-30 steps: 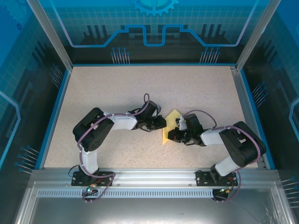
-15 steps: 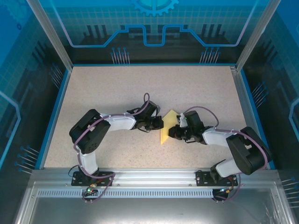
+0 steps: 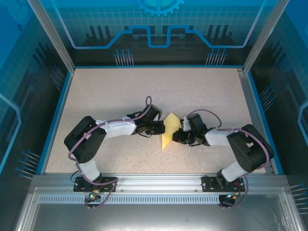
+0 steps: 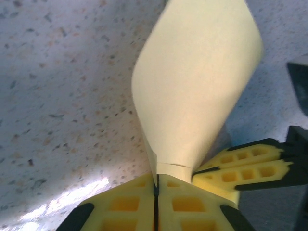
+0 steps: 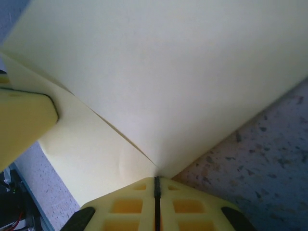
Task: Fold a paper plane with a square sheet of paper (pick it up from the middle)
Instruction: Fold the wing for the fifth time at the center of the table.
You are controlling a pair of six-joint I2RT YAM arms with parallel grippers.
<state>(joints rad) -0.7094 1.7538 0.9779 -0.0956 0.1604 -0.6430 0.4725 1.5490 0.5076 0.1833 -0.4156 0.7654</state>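
Early stage: the sheet is pinched from both sides, and there is no plane yet.
The left end effector (image 3: 160,128) and right end effector (image 3: 179,135) each clamp an edge of the square sheet of paper (image 3: 168,133). It is bent and shows one crease, mid-worktop (image 3: 120,91). The dart folds look undone.

"Is it bright?"
"Yes. From above, the light is even on the table (image 3: 120,91). The arms (image 3: 115,127) make small soft shadows."
"Any shiny spot?"
"The left wrist view has a white shine low on the table. The sheet of paper (image 4: 192,86) looks fuzzy at its top edge."
"And the right wrist view?"
"The paper is close and blurry."
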